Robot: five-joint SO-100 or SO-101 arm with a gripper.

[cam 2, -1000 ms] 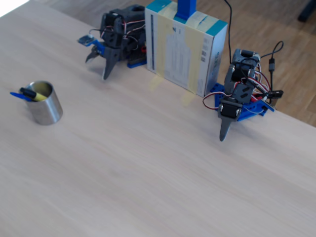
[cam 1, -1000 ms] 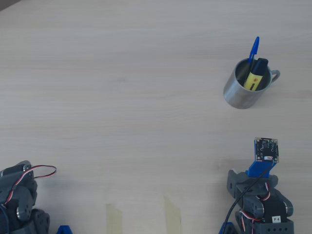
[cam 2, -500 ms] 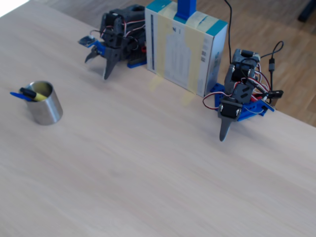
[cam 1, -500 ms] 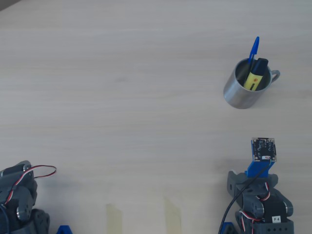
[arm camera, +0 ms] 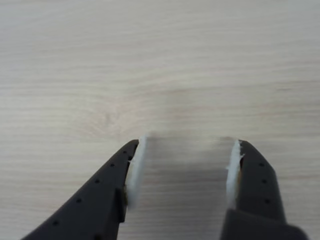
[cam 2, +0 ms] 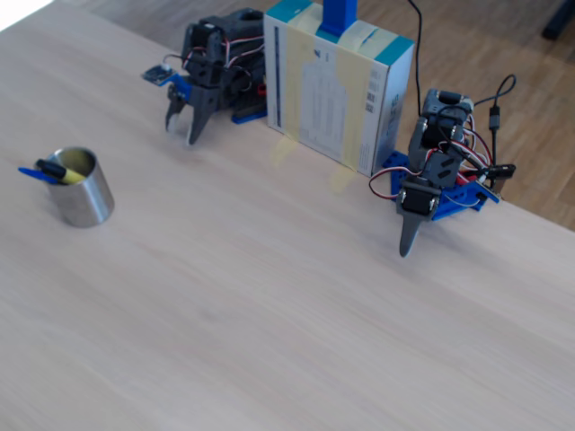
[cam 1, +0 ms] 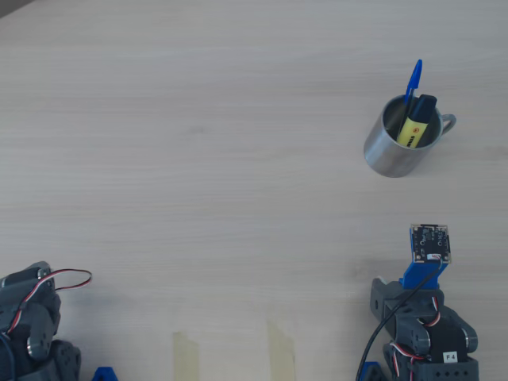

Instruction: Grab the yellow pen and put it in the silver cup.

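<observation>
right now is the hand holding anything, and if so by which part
Nothing is held. In the wrist view the hand is open with only bare table between its fingers. The yellow pen already stands in the silver cup.

A: Overhead view: where is the silver cup [cam 1: 394,151]?
B: At 2 o'clock on the table [cam 1: 198,159], holding the yellow pen [cam 1: 414,125] and a ballpoint [cam 1: 413,79]; gripper [cam 2: 181,124] at 5 o'clock.

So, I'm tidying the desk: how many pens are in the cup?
2: the yellow pen leans inside the silver cup, and a blue pen pokes out beside it. Anything shorter would be hidden.
</observation>
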